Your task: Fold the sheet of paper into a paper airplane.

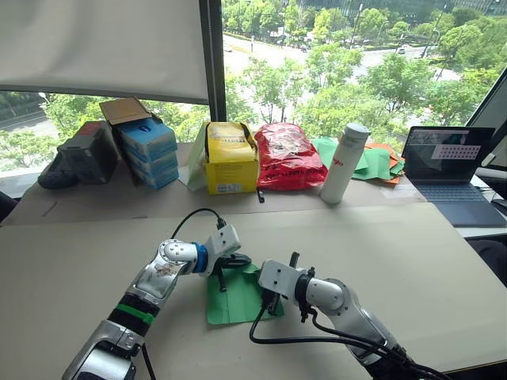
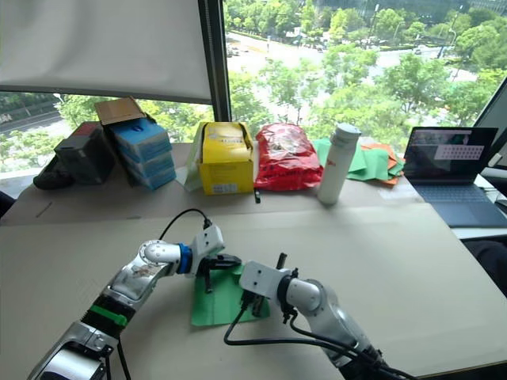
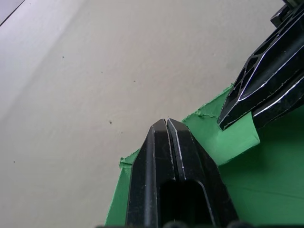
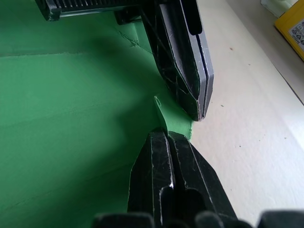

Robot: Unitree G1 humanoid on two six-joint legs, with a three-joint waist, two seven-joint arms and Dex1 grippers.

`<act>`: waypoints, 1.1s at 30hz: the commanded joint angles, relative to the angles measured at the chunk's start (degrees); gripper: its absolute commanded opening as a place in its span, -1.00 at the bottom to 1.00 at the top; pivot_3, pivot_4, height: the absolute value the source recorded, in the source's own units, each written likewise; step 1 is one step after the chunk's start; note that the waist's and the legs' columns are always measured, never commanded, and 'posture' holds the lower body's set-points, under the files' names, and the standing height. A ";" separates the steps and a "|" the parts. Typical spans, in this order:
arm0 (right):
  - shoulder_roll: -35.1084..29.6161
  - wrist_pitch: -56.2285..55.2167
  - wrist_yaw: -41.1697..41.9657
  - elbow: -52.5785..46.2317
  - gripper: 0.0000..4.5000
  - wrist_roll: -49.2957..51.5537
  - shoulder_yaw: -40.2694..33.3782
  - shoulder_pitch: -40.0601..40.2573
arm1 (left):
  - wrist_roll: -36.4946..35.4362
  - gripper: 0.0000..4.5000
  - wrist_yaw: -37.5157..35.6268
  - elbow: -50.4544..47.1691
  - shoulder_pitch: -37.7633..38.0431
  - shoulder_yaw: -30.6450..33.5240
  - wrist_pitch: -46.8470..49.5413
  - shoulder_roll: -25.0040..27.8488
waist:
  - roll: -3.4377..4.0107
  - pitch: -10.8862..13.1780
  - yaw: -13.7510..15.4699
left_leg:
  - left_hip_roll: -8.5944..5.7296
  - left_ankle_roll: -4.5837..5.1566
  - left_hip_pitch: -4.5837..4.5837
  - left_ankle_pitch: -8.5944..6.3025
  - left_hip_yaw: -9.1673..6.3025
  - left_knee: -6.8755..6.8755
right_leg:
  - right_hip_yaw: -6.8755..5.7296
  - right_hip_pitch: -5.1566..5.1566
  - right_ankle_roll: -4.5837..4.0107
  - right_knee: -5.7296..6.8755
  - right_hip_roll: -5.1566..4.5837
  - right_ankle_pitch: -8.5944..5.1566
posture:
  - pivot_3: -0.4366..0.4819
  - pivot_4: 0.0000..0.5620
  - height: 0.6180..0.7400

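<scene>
Right now both closed hands, left hand (image 1: 223, 275) and right hand (image 1: 269, 305), press tip-down on the sheet of paper's (image 1: 238, 305) far corner, right nearer.

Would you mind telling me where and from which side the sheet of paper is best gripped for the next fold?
Probably at its far edge. The sheet of paper lies flat on the table, so most of it offers nothing to pinch, but a small folded flap stands up there. Both end effectors, left and right, are shut, the left beside it and the right on it. Come in low from the near right side.
</scene>
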 commanded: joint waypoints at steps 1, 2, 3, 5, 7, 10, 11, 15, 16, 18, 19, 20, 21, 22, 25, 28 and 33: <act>-0.62 1.20 0.65 -1.36 -0.99 -0.72 0.68 0.84 | 2.77 -1.00 0.17 2.23 -0.81 -0.97 -2.62 0.35 | 0.00 0.00 0.01 | 0.00 0.00 0.00 0.00 0.00 0.01 | 0.00 0.00 0.00 0.00 0.00 0.00 | -0.05 -0.47 1.00; -0.66 1.18 0.65 -1.42 -0.99 -0.78 0.69 0.89 | 3.40 -1.00 0.20 2.62 -0.74 -1.27 -3.15 0.59 | 0.00 0.00 0.01 | 0.00 0.00 0.00 0.00 0.00 0.01 | 0.00 0.01 0.00 0.00 -0.01 0.00 | -0.05 -0.47 1.00; -0.71 1.21 0.70 -1.54 -0.99 -0.86 0.68 0.94 | 3.92 -1.00 0.23 2.70 -0.43 -1.49 -3.45 0.90 | -0.01 -0.01 0.02 | 0.00 0.01 0.01 0.00 0.00 0.02 | 0.00 0.02 0.00 0.00 -0.01 0.00 | -0.05 -0.47 1.00; -0.76 1.39 0.80 -1.75 -0.99 -1.04 0.66 1.02 | 4.75 -1.00 0.75 3.30 0.24 -1.31 -4.01 1.43 | -0.01 -0.01 0.01 | 0.00 0.01 0.03 -0.01 0.00 0.02 | 0.00 0.04 0.00 0.00 -0.02 0.00 | -0.05 -0.47 1.00; -0.87 1.52 0.89 -1.92 -0.99 -1.12 0.65 1.11 | 5.34 -1.00 1.83 4.45 0.35 -0.77 -4.30 1.45 | -0.01 -0.01 0.01 | 0.01 0.01 0.04 -0.01 -0.01 0.02 | 0.00 0.04 0.00 0.01 -0.02 0.00 | -0.05 -0.47 1.00; -0.92 1.83 0.92 -2.04 -0.99 -1.21 0.70 1.07 | 6.43 -1.00 2.38 6.02 0.44 -0.99 -5.53 2.05 | -0.02 -0.02 0.02 | 0.01 0.01 0.06 -0.01 -0.01 0.02 | 0.00 0.06 0.00 0.02 -0.03 0.00 | -0.05 -0.47 1.00; -0.91 1.94 0.97 -2.04 -0.99 -1.22 0.67 1.06 | 6.45 -1.00 2.33 6.20 0.66 -1.00 -5.71 2.22 | -0.02 -0.02 0.01 | 0.01 0.03 0.07 -0.01 -0.01 0.02 | 0.00 0.06 0.00 0.01 -0.03 0.00 | -0.05 -0.47 1.00; -0.90 2.10 1.04 -1.84 -0.99 -1.25 0.48 0.87 | 6.01 -1.00 2.06 6.06 1.26 -0.68 -5.53 2.50 | -0.02 -0.03 -0.01 | 0.01 0.03 0.12 -0.02 -0.01 0.02 | 0.01 0.09 0.00 0.02 -0.02 0.00 | -0.05 -0.47 1.00; -0.89 2.13 1.06 -1.79 -0.99 -1.27 0.48 0.81 | 6.17 -1.00 2.15 6.25 1.25 -0.75 -5.62 2.54 | -0.02 -0.03 0.00 | 0.01 0.03 0.13 -0.02 -0.01 0.02 | 0.01 0.10 0.00 0.02 -0.02 0.00 | -0.05 -0.47 1.00; -0.81 2.18 1.09 -1.71 -0.99 -1.31 0.50 0.72 | 6.38 -1.00 2.28 6.67 1.15 -0.83 -5.81 2.46 | -0.02 -0.03 0.00 | 0.01 0.03 0.13 -0.02 -0.01 0.02 | 0.01 0.10 0.00 0.02 -0.03 0.00 | -0.05 -0.47 1.00; -0.73 2.27 1.09 -1.76 -0.99 -1.42 0.60 0.69 | 6.41 -1.00 2.34 6.80 1.11 -0.84 -5.86 2.39 | -0.02 -0.03 0.00 | 0.01 0.03 0.14 -0.02 -0.01 0.02 | 0.01 0.11 0.00 0.02 -0.03 0.00 | -0.05 -0.47 1.00; -0.70 2.28 1.10 -1.72 -0.99 -1.47 0.62 0.61 | 6.44 -1.00 2.40 7.00 0.96 -0.88 -5.84 2.27 | -0.03 -0.03 0.01 | 0.01 0.03 0.14 -0.02 -0.01 0.02 | 0.01 0.11 0.00 0.02 -0.03 0.00 | -0.05 -0.47 1.00; -0.72 2.26 1.12 -1.73 -0.99 -1.56 0.68 0.57 | 6.47 -1.00 2.44 7.19 0.84 -0.93 -5.90 2.15 | -0.03 -0.04 0.01 | 0.01 0.04 0.15 -0.02 -0.01 0.02 | 0.01 0.12 0.00 0.02 -0.03 0.00 | -0.05 -0.47 1.00; -0.77 2.18 1.18 -1.65 -0.99 -1.59 0.67 0.48 | 6.55 -1.00 2.53 7.51 0.64 -1.01 -5.93 1.99 | -0.03 -0.04 0.01 | 0.01 0.04 0.15 -0.02 -0.01 0.02 | 0.01 0.12 0.00 0.03 -0.03 0.00 | -0.05 -0.47 1.00; -0.88 2.18 1.32 -1.61 -0.99 -1.55 0.56 0.40 | 6.76 -1.00 2.60 7.92 0.43 -1.26 -6.16 1.83 | -0.03 -0.04 0.03 | 0.01 0.04 0.16 -0.02 -0.01 0.02 | 0.01 0.13 0.00 0.04 -0.03 0.00 | -0.05 -0.47 1.00; -0.66 2.74 1.55 -1.98 -0.73 -1.00 0.14 0.40 | 6.81 -1.00 2.62 8.00 0.72 -1.40 -6.41 1.78 | -0.05 -0.07 0.01 | 0.01 0.04 0.18 -0.02 0.00 0.02 | 0.01 0.14 0.01 0.04 -0.03 0.00 | -0.05 -0.47 1.00; -0.31 7.39 5.04 -5.82 -0.01 3.24 -2.52 -0.46 | 6.97 -1.00 2.49 8.07 0.82 -1.51 -6.51 1.49 | -0.11 -0.16 0.00 | 0.01 0.06 0.32 -0.04 -0.01 0.02 | 0.05 0.22 0.00 0.10 -0.03 0.00 | -0.05 -0.47 1.00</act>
